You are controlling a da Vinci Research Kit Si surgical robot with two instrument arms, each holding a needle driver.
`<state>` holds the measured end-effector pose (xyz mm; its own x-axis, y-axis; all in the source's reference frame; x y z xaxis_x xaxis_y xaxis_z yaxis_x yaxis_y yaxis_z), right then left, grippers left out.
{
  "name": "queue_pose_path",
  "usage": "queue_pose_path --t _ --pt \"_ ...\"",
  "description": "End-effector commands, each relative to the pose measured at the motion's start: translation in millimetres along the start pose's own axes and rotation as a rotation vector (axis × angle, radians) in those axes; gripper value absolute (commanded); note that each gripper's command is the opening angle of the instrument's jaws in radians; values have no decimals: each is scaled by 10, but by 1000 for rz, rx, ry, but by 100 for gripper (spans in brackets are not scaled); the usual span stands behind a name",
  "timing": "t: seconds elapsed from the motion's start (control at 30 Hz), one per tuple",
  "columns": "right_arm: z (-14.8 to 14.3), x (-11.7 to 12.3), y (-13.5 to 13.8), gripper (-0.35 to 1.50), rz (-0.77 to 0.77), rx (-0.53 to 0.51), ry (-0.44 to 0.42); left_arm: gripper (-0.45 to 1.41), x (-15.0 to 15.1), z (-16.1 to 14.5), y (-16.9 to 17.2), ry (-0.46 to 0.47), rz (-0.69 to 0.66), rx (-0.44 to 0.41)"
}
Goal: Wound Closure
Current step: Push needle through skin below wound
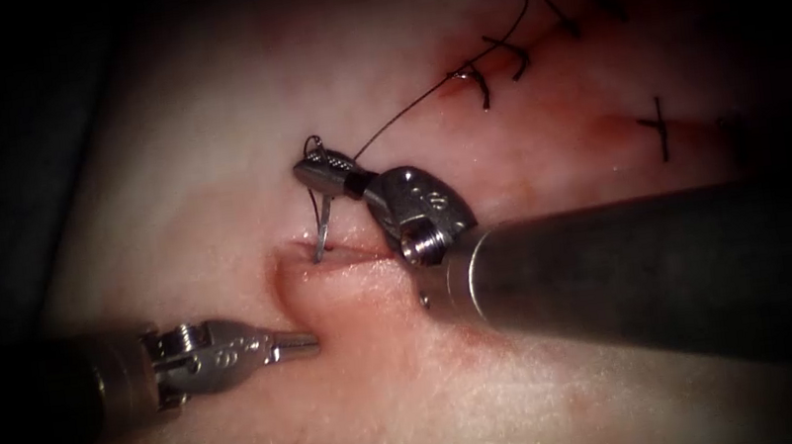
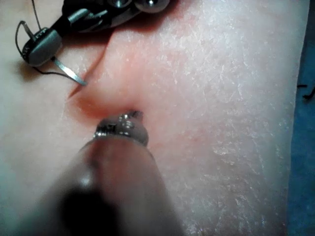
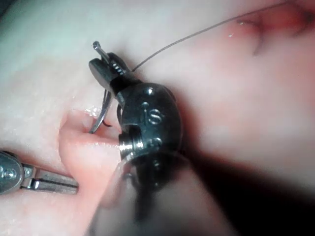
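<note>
Steel needle [image 1: 321, 228], clamped near its tail in the right pincer [image 1: 322, 167], dips into the cut [image 1: 350, 253]; the left pincer [image 1: 300, 341], clenched empty, presses tissue [image 1: 325, 300] below the cut. Judged: needle entry.

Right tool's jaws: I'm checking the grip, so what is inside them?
The right tool is shut on the needle near its thread end; the needle tip reaches the cut. The clamped stretch is hidden by the jaws.

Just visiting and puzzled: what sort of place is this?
Likely a surgical-robot practice bench: the right tool holds a curved needle at a cut in tissue, beside finished stitches.
</note>
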<state>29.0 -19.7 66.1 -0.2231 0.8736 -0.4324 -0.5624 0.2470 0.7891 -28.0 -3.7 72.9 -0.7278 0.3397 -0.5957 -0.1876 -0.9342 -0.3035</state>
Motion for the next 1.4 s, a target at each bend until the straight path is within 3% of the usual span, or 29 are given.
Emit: queue_pose_path --t 0.03,0.33,0.87,1.4 --pt "5 -10 -5 -35 9 1 -7 -30 -1 8 2 0 -1 -2" --pt "0 -15 -20 -35 113 8 -26 -32 -1 8 2 0 -1 -2" --pt "-7 -43 -35 -35 185 30 -75 -33 -2 7 1 1 0 -3" --pt "-14 -56 -54 -35 244 59 -109 -35 -2 7 1 1 0 -4"
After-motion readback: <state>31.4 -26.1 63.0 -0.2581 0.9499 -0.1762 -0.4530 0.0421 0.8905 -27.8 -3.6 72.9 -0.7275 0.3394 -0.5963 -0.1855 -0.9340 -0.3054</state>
